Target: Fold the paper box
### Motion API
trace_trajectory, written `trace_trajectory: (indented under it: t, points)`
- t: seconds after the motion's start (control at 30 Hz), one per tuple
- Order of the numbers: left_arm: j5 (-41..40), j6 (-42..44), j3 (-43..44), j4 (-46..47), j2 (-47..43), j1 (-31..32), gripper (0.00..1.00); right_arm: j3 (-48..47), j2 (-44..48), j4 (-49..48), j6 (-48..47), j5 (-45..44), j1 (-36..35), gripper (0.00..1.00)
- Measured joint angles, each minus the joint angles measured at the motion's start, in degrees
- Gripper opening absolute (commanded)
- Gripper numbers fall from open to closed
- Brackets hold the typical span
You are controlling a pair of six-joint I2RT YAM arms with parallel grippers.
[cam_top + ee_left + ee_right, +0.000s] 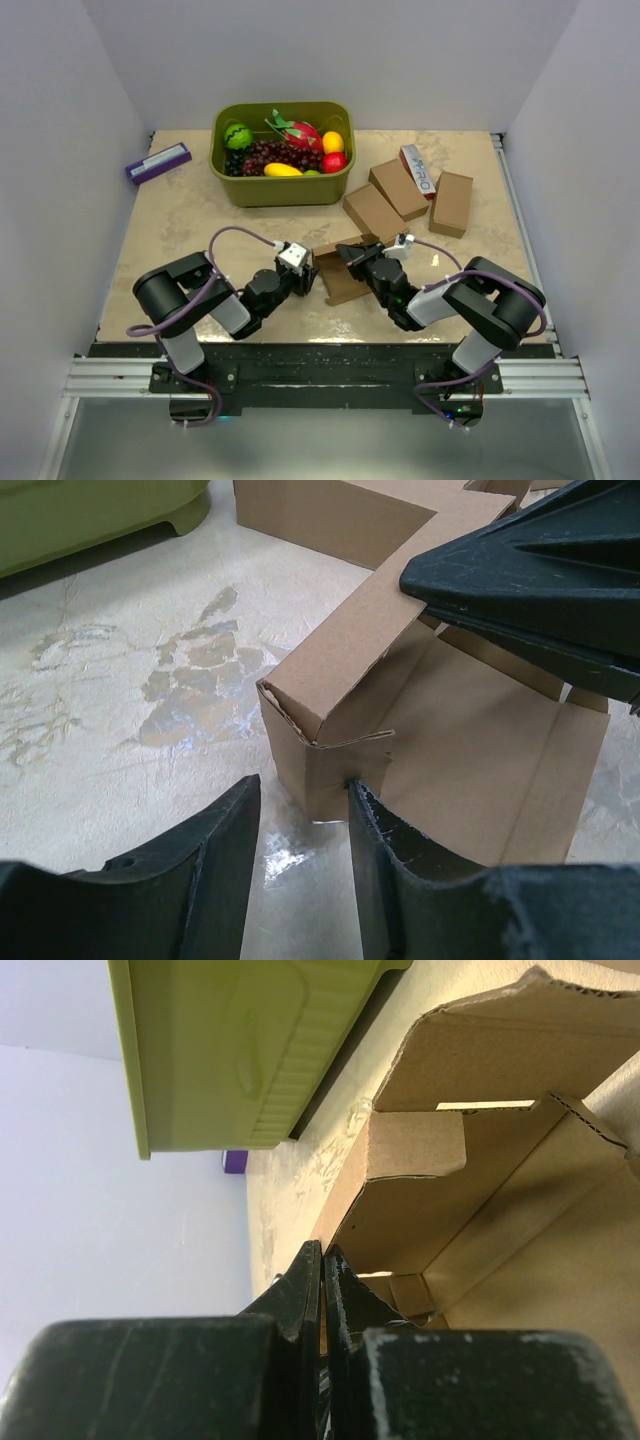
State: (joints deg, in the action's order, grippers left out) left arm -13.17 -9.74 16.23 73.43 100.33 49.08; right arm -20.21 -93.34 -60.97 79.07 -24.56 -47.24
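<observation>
1. The plain brown thin-cardboard paper box (338, 272) lies half-formed at the near middle of the beige marbled worktop (180, 230), between the two arms. One long wall stands up and the wide base panel lies flat.
2. The right pincer (321, 1260) is clamped on the thin edge of a side wall. This probably props that wall upright and stops the light carton sliding while the other arm works.
3. The left pincer (302, 788) gapes and holds nothing. Its fingers flank the box's near corner, and one looks to be touching the lower edge (or just beside it). I judge it is placed to nudge the end flap inward.
4. The sheet is creased and unprinted. At the near corner a small flap is tucked loosely, with a ragged fold line, and a short tab juts inside the raised wall. The box is not yet squared.
5. Further out on the right sit three closed brown cartons (375, 212) with a white-and-red lettered carton (420, 168) among them. A green plastic basket (285, 188) of toy fruit stands at the far side, and a slim purple-and-white box (158, 162) lies well apart at far left.
</observation>
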Motion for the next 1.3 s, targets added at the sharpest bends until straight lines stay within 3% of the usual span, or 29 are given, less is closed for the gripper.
trace_trajectory:
  t: [0.43,0.73,0.83,0.93,1.1,1.3]
  points:
    - [11.23,1.86,0.04,0.22,0.20,-5.97,0.65,0.00,0.24,0.55,0.00,-0.24,0.00,0.00]
    - [18.03,1.70,0.72,0.17,0.96,-8.39,0.70,-0.13,1.01,1.88,-0.22,-0.22,0.00,0.00]
    - [20.48,1.31,1.46,0.15,1.68,-8.85,0.69,-0.13,1.29,2.25,-0.44,-0.15,-0.02,0.00]
    - [21.99,1.05,2.54,0.13,2.38,-8.94,0.61,-0.13,1.31,2.49,-0.59,0.20,-0.02,0.00]
    - [22.14,0.79,4.22,0.20,2.95,-8.94,0.56,-0.13,1.57,3.37,-0.66,1.64,-1.38,0.00]
    - [22.03,0.72,4.28,0.28,3.17,-8.98,0.70,-0.13,1.62,3.41,-0.68,1.73,-1.40,0.00]
